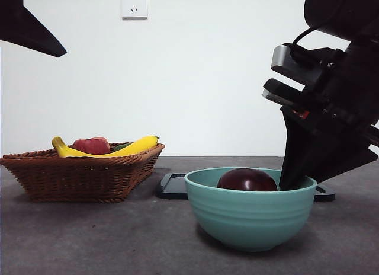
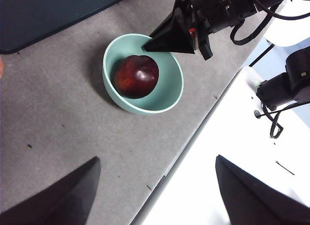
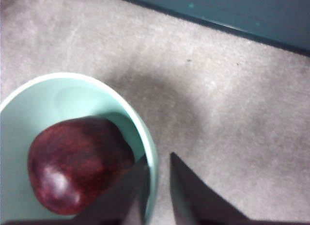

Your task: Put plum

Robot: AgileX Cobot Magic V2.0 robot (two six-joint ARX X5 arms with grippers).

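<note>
The plum point(image 1: 247, 180) is dark maroon and glossy and lies inside a teal bowl point(image 1: 251, 218) at the table's front right. It also shows in the left wrist view point(image 2: 136, 76) and the right wrist view point(image 3: 77, 169). My right gripper point(image 1: 296, 181) comes down from the upper right onto the bowl's right rim point(image 3: 154, 171), one jaw inside the bowl beside the plum and one outside, closed on the rim. It also shows in the left wrist view point(image 2: 151, 46). My left gripper point(image 2: 155, 186) is open, empty and high above the table.
A wicker basket point(image 1: 83, 174) at the left holds a yellow banana point(image 1: 133, 147) and a red apple point(image 1: 92, 146). A dark flat tray point(image 1: 173, 186) lies behind the bowl. The grey mat's edge point(image 2: 193, 137) runs near the bowl. The waiting arm's black tip point(image 1: 29, 26) shows top left.
</note>
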